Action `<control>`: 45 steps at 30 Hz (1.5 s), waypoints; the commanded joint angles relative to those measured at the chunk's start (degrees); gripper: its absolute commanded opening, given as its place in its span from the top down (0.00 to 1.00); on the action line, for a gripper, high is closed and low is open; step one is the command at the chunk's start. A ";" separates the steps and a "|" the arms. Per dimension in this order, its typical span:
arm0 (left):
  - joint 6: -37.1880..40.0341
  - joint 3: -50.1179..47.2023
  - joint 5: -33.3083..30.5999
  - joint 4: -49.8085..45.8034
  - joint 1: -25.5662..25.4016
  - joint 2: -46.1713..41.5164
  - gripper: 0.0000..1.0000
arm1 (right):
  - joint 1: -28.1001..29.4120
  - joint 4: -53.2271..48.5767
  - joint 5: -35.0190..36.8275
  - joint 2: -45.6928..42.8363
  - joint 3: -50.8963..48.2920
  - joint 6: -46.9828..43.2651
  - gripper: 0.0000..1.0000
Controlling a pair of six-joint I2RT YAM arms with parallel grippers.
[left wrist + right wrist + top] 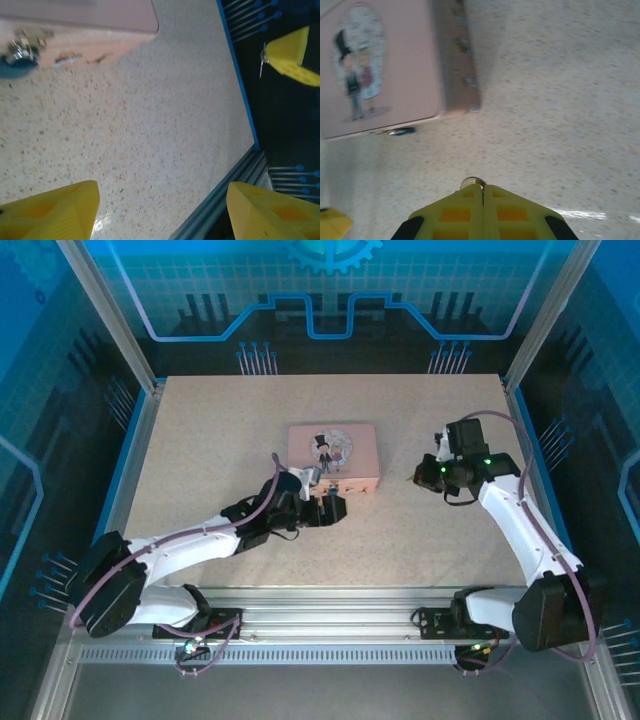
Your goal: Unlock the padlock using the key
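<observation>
Overhead, the pink tin lies mid-way across the table. The left gripper sits just at the tin's near left corner. The right gripper hangs to the tin's right, apart from it.

From the left wrist, the yellow fingers stand spread with nothing between them. The padlock hangs at the tin's front wall, up and left of that gap. Far across, the key shows as a thin sliver jutting from the other yellow tips.

From the right wrist, the tips are pressed together, pinching the key's silvery end. The padlock lies by the tin's near edge, ahead and to the left.

As I judge it, the lock needs steadying first. The left gripper should close on the padlock's body with the keyhole facing the right arm. The key should then go in slow and straight, since so thin a blade may twist in the pinch.
</observation>
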 commanded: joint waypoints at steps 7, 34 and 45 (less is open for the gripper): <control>0.99 7.21 -0.52 -5.80 3.78 -5.50 0.35 | 10.63 3.90 -1.25 0.90 7.79 6.43 1.00; -1.78 8.91 5.27 4.67 3.93 -1.79 0.67 | 23.78 13.43 -2.93 2.94 4.62 14.50 1.00; -1.60 9.17 5.19 4.88 3.98 -0.70 0.79 | 24.59 13.50 -3.00 2.58 5.06 14.48 1.00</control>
